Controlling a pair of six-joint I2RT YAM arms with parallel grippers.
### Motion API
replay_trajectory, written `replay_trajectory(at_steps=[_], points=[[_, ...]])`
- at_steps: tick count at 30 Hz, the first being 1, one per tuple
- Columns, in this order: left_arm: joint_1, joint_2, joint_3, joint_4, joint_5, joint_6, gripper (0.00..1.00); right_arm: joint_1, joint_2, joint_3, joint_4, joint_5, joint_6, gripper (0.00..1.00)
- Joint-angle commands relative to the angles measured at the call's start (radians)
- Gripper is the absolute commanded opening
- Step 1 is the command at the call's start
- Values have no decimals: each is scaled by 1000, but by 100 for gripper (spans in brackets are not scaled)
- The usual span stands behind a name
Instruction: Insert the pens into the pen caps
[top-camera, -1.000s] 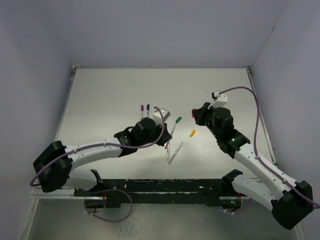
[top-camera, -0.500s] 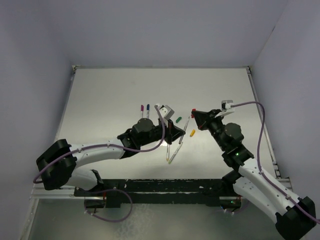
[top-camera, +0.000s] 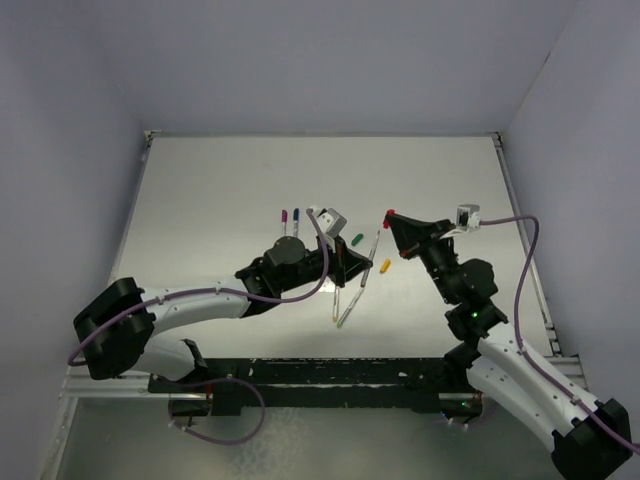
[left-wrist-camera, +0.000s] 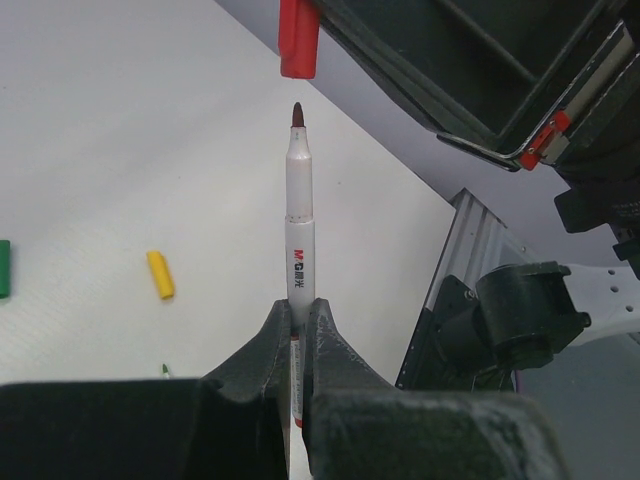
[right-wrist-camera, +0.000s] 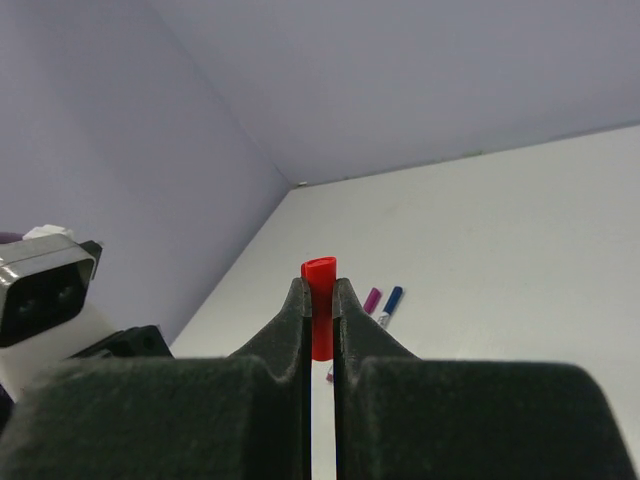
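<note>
Pen (left-wrist-camera: 299, 210) and red cap (left-wrist-camera: 298, 40) had drawn together above the counter (left-wrist-camera: 100, 150) since a second earlier: your left jaws pinched the barrel, your right jaws pinched the cap, and the tip sat just short of its mouth, not yet inserted.

The slim grey-white plastic pen (left-wrist-camera: 299, 215) has a smooth, faintly glossy barrel and a dull, felt-like dark red tip. The small red plastic cap (right-wrist-camera: 319, 268) looks smooth and satiny. The left hand (left-wrist-camera: 298, 316) and right hand (right-wrist-camera: 319, 292) are matt black plastic (slightly grainy up close). The pale surface (left-wrist-camera: 110, 150) is matt, finely textured.
</note>
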Motion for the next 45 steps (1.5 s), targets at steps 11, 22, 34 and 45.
replay_trajectory(at_steps=[11, 22, 34, 45], points=[[-4, 20, 13, 66, 5, -28, 0, 5, 37, 7, 146, -75, 37, 0], [-4, 19, 14, 63, -5, -25, 0, 5, 32, 4, 122, -76, 19, 0], [-2, 12, 14, 57, -26, -19, 0, 5, 36, -5, 107, -87, 13, 0], [-2, 4, 11, 56, -25, -17, 0, 5, 38, -16, 102, -84, 6, 0]])
